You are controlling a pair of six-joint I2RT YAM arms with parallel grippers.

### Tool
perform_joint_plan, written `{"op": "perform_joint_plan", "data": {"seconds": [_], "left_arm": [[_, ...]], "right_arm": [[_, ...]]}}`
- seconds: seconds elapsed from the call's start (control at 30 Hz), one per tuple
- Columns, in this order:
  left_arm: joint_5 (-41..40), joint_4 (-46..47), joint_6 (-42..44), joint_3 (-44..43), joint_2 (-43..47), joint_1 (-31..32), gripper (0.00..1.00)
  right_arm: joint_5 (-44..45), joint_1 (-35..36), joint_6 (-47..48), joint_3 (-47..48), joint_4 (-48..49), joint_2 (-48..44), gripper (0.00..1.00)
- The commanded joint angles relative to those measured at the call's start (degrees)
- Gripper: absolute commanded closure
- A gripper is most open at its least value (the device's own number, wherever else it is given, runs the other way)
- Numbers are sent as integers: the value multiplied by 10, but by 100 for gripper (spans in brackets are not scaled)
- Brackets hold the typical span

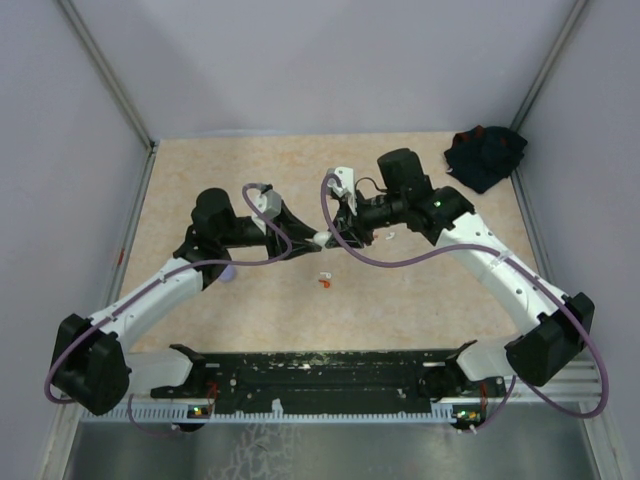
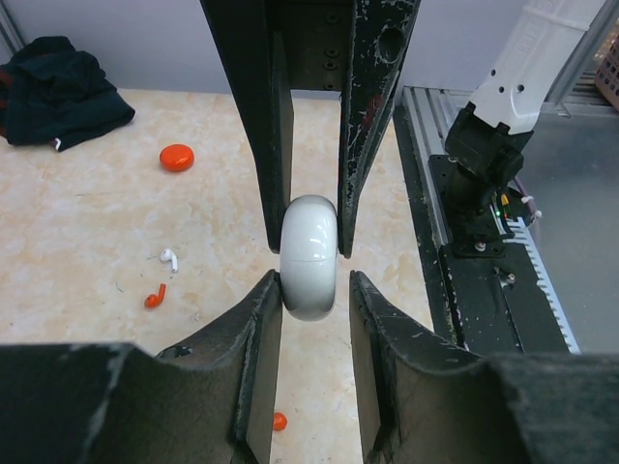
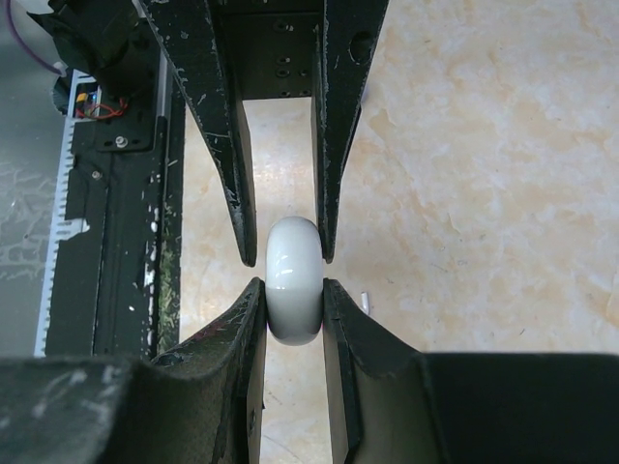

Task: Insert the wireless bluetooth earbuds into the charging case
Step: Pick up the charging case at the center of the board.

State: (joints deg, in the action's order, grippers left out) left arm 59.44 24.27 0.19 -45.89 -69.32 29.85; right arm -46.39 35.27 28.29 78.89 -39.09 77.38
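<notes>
A round white charging case [image 2: 309, 253] hangs edge-on above the table middle, between both grippers [image 1: 322, 238]. My right gripper [image 3: 293, 285] is shut on it, both pads pressed to its flat sides [image 3: 293, 253]. My left gripper [image 2: 314, 280] stands around the same case from the opposite side: one finger [image 2: 269, 290] touches it and a narrow gap shows at the other. A white earbud [image 2: 169, 257] and a red earbud [image 2: 155, 296] lie loose on the table, below the grippers [image 1: 323, 280]. A small red bit [image 2: 279, 420] lies under my left fingers. A white bit [image 3: 364, 302] lies beside my right fingers.
An orange round case [image 2: 176, 157] lies beyond the earbuds. A lavender disc [image 1: 228, 272] peeks out beside the left arm. A dark cloth [image 1: 485, 155] is bunched at the far right corner. The black rail [image 1: 320, 375] with the arm bases runs along the near edge.
</notes>
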Motion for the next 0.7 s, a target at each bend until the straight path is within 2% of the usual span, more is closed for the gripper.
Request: {"op": "perform_joint_plan", "data": {"seconds": [0.0, 0.2, 0.4, 0.6, 0.67], "left_arm": [[1, -15, 16, -7, -4, -2, 61], [-2, -25, 21, -12, -7, -2, 65], [-4, -27, 27, -11, -6, -2, 86], [1, -5, 28, 2, -2, -2, 97], [2, 4, 28, 6, -1, -2, 100]], "right_arm": [[3, 7, 1, 38, 11, -6, 100], [21, 16, 2, 51, -7, 1, 100], [40, 24, 3, 64, -24, 5, 100], [51, 26, 1, 68, -26, 3, 100], [58, 25, -2, 69, -23, -2, 96]]}}
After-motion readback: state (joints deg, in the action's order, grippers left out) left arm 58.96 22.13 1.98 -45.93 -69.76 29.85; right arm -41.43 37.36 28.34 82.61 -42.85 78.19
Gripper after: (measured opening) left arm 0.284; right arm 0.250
